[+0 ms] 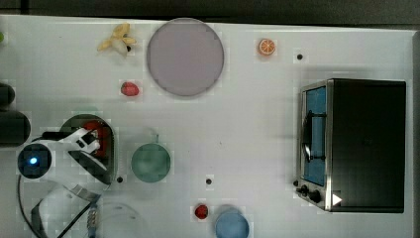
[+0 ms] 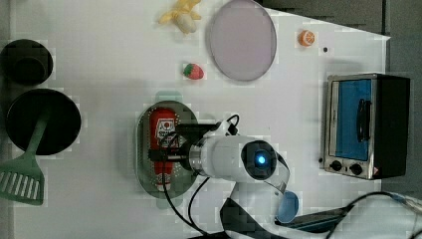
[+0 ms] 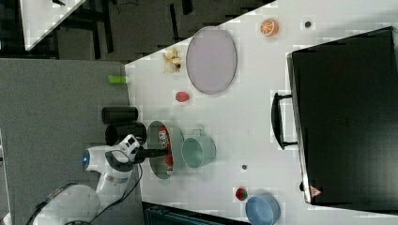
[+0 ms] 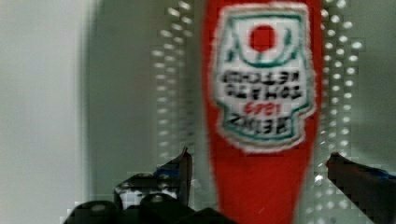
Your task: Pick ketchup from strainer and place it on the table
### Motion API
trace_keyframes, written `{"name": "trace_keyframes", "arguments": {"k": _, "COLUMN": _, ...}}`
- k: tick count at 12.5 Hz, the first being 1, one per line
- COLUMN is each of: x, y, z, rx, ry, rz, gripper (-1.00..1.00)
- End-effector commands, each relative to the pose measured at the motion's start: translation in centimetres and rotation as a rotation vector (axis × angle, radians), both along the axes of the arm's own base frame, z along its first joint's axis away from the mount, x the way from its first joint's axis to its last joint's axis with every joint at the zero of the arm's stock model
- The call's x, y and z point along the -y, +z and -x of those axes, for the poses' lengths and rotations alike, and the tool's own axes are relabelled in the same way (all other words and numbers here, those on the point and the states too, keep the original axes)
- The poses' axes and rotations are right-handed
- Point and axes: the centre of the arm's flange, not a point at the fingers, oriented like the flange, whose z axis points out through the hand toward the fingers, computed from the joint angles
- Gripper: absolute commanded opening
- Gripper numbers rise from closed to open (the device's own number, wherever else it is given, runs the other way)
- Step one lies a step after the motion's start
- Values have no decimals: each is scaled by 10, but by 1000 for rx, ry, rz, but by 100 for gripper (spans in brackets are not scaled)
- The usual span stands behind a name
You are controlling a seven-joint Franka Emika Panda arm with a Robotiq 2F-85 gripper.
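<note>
My hand [image 4: 259,163] hangs over the strainer [image 2: 144,164] with its fingers [image 4: 180,170] spread wide, one on each side of the ketchup [image 4: 261,140] and not closed on it. In the wrist view the bottle runs lengthwise between my fingertips, its white label plain to see, with the strainer's dotted wall on both sides of it. The ketchup lies flat inside the strainer, directly under my hand; in the left view its label end shows beyond my wrist and its narrow end points the other way.

The strainer sits on the white counter [image 1: 247,129]. Just beside it, to the top view's right of my hand, stands a green cup [image 1: 150,162]. A strawberry [image 1: 130,89] lies near, toward the top view's top, with a grey plate [image 1: 184,57] and a banana [image 1: 118,40] further that way. Well apart, at the top view's right, stands a toaster oven [image 1: 364,144]. A blue bowl [image 1: 232,225] and a small red fruit [image 1: 201,211] lie at the top view's lower edge.
</note>
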Motion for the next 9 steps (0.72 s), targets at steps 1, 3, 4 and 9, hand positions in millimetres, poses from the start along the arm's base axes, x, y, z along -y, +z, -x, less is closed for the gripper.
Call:
{"name": "trace_keyframes", "arguments": {"k": 1, "x": -7, "y": 6, "z": -17, "rx": 54, "ry": -72, "rz": -18, "gripper": 100}}
{"name": "trace_keyframes", "arguments": {"k": 3, "x": -8, "y": -11, "z": -20, "rx": 33, "ry": -86, "rz": -13, "gripper": 91}}
{"name": "trace_keyframes", "arguments": {"k": 4, "x": -8, "y": -16, "z": -22, "rx": 29, "ry": -89, "rz": -11, "gripper": 68}}
{"name": "trace_keyframes", "arguments": {"k": 9, "x": -15, "y": 17, "z": -23, "rx": 78, "ry": -69, "rz": -4, "gripper": 21}}
